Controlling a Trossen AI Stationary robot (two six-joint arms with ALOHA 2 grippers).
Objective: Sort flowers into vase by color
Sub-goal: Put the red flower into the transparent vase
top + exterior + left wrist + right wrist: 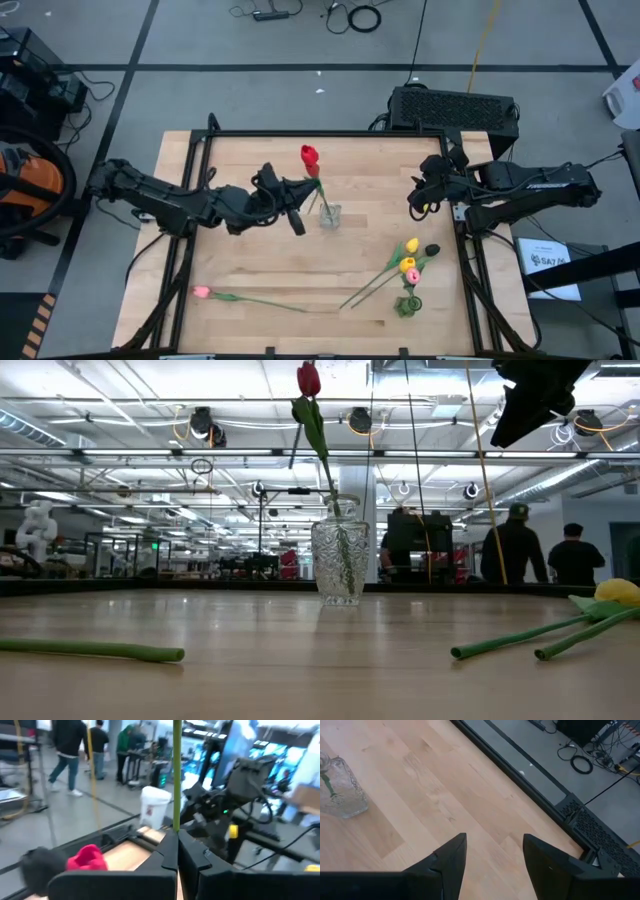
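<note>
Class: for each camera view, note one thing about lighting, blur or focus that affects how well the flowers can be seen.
Low view: bright ceiling lights backlight the glass vase and red tulip. Left wrist view: soft and blurred, the red head smeared. High view: even light, faint shadows. Right wrist view: table grain clear.

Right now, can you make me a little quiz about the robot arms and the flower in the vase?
1. True or false: the glass vase is lying on its side.
2. Pick one: what are the jaws of the left gripper shut on? A) the rim of the vase B) the stem of the red tulip C) nothing at all
3. Fill the gap: the jaws of the right gripper are ____ and hold nothing.

Key
1. False. It stands upright with the red tulip in it.
2. B
3. open
</note>
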